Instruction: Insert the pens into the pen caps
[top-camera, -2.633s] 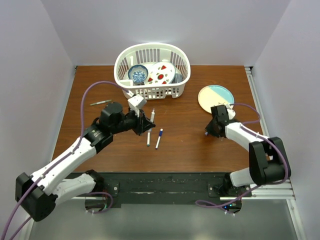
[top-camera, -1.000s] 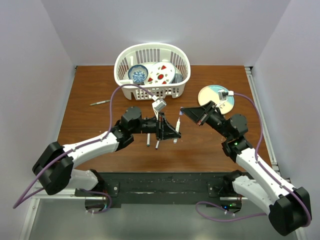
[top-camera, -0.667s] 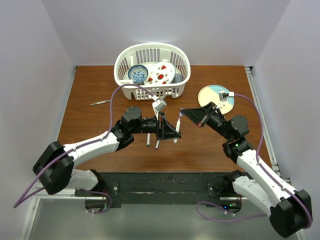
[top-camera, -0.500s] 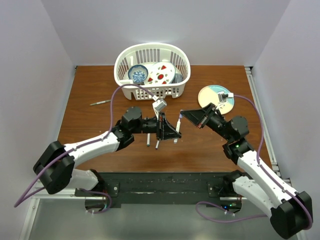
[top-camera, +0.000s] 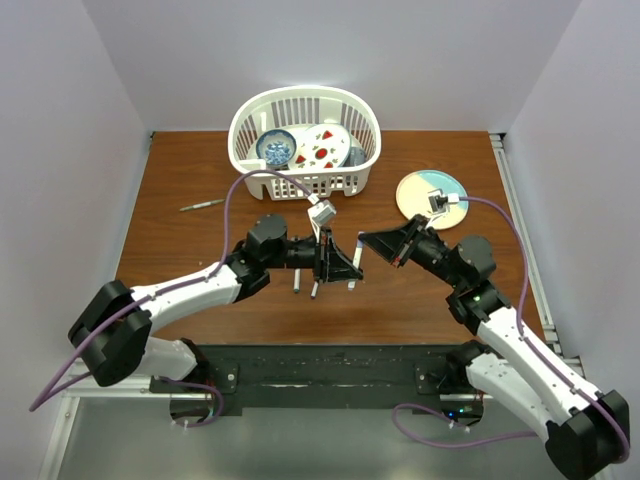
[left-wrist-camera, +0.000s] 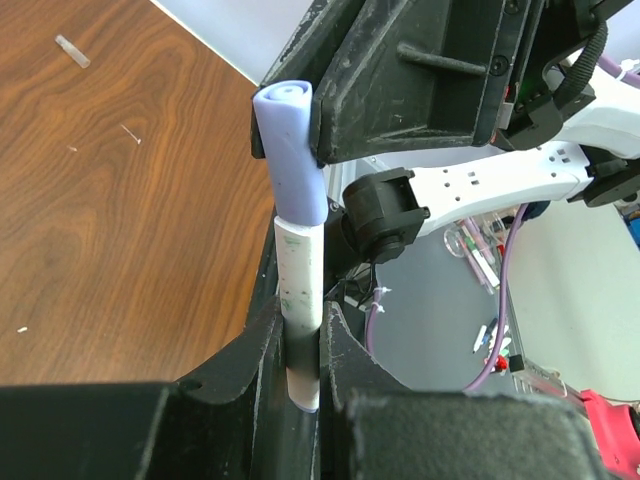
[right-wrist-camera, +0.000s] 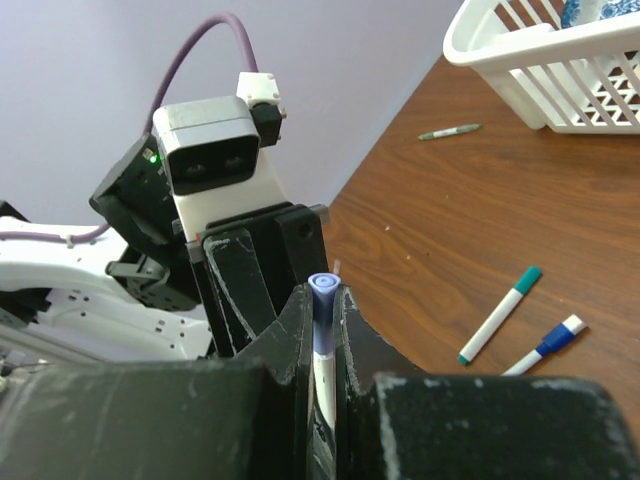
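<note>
Left gripper: our left gripper was clamped on the lower barrel of a white pen, holding it roughly upright above the middle of the table.
Right gripper: our right gripper was pinched tight on the bluish-purple cap at the top of that same pen, and the two grippers stood tip to tip.
Pen and cap: the cap sat over the pen's upper end, with white barrel showing below it and a dark band down between the left fingers.
Other pens: a green-capped pen and a blue-capped pen lay side by side on the wood just under the left gripper. A thin grey-green pen lay well apart, toward the left edge.
Edges: we saw pale walls closing the table at left, back and right, a metal rail along the right edge, and the arm bases along the near edge.
Back: a white basket stood at back centre, holding a blue bowl and a plate with red marks.
Right side: a round cream-and-teal plate lay near the rail, behind the right arm.
Open room: bare wood showed around the grey-green pen, between the basket and the round plate, and in the near strip in front of both grippers.
Writing: the greenish specks on the white barrel were too blurred for us to read.
</note>
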